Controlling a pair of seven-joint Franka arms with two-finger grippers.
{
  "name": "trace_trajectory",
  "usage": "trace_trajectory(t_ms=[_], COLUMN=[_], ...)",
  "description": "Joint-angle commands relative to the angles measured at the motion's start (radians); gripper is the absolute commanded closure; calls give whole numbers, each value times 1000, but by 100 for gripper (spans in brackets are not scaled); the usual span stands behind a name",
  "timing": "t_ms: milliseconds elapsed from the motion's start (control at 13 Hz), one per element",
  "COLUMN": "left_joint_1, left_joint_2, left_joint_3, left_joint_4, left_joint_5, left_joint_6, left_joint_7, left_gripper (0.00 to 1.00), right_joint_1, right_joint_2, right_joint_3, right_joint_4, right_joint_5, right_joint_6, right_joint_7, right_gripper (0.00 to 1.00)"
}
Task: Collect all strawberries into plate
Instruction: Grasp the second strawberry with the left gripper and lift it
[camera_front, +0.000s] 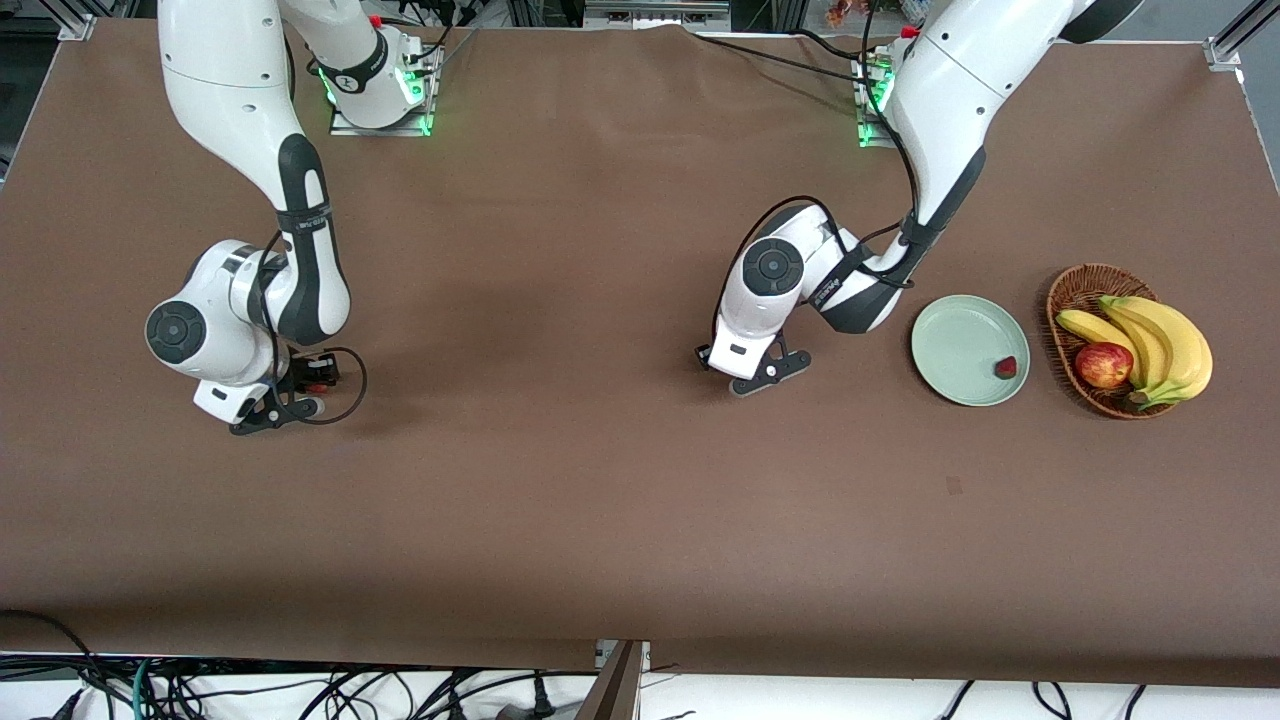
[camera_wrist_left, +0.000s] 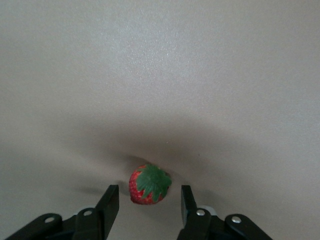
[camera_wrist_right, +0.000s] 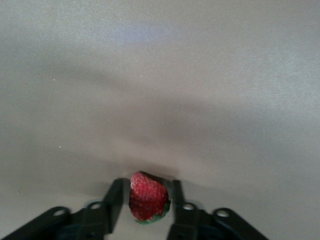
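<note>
The right pincer (camera_wrist_right: 145, 200) is reaching down to the brown desk (camera_wrist_right: 160, 90), its two black fingers (camera_wrist_right: 113, 202) closing around a red strawberry (camera_wrist_right: 148, 196).

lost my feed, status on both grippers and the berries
Right gripper closing on a strawberry, down at the table. Left gripper straddling another strawberry, gaps showing. Third berry on plate. Nothing in the way.
</note>
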Motion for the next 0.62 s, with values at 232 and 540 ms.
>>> trace_trajectory(t_ms=[232, 540], left_joint_1=[-2, 60], left_joint_2=[11, -99], left_joint_3=[-1, 4], left_joint_4=[32, 50], left_joint_5=[32, -84], left_joint_6=[-13, -122], left_joint_7=[-24, 156], left_gripper=[93, 96], right_joint_1=[19, 144], right_joint_2=[-63, -86], right_joint_3=[8, -15], right_joint_4=[32, 162], right_joint_5=[27, 19], right_joint_6=[-120, -338], right_joint_7=[42, 347], right_gripper=[88, 88])
